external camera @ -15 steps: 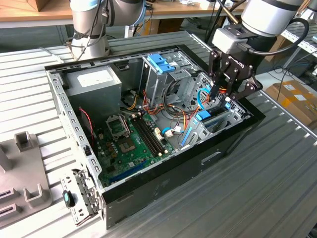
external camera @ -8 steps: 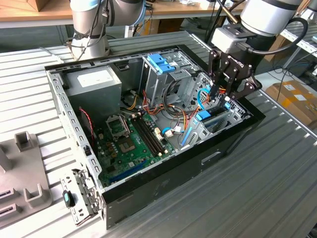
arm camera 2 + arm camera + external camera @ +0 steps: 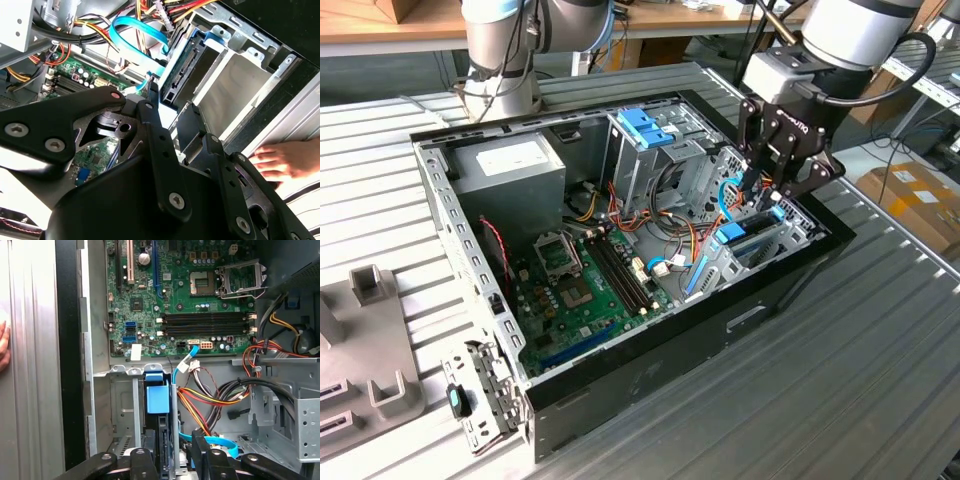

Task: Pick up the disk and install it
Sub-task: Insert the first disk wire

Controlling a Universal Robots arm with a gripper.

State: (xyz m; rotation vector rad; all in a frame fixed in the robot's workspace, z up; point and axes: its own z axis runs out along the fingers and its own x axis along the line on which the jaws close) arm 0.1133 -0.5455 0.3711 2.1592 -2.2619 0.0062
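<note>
- While the arm hangs over the front corner of the open computer case [image 3: 620,385], the disk [image 3: 750,240] stands on edge inside the drive cage [image 3: 790,232] at the exterior view's right, just beside the motherboard [image 3: 585,290].
- From the second wrist view I get the disk [image 3: 182,65] end-on: a dark connector edge with a light-blue rail running along it, set against the cage's grey sheet-metal wall [image 3: 240,85].
- From the first wrist view it reads as a dark upright strip [image 3: 164,440] in its slot, with a light-blue plastic piece [image 3: 157,395] at the end toward the motherboard [image 3: 200,305].
- My gripper [image 3: 767,200] is directly above the disk. Its two black fingers [image 3: 142,460] are spread apart, one to each side of the disk's line, with a gap wider than the disk. I cannot tell whether either pad touches the casing.
- In the second wrist view the gripper [image 3: 175,100] points down at the near end of the disk.
- A flat blue data cable [image 3: 135,37] loops close by one fingertip, alongside a bundle of red, yellow and black wires [image 3: 210,400].
- Farther back in the case I see a grey power supply box [image 3: 510,165] with a white label.
- Outside the case, a person's hand [image 3: 280,160] rests on the ribbed metal table [image 3: 840,380] next to the case wall.
- A loose metal bracket [image 3: 480,400] lies on the table by the case's near corner.
</note>
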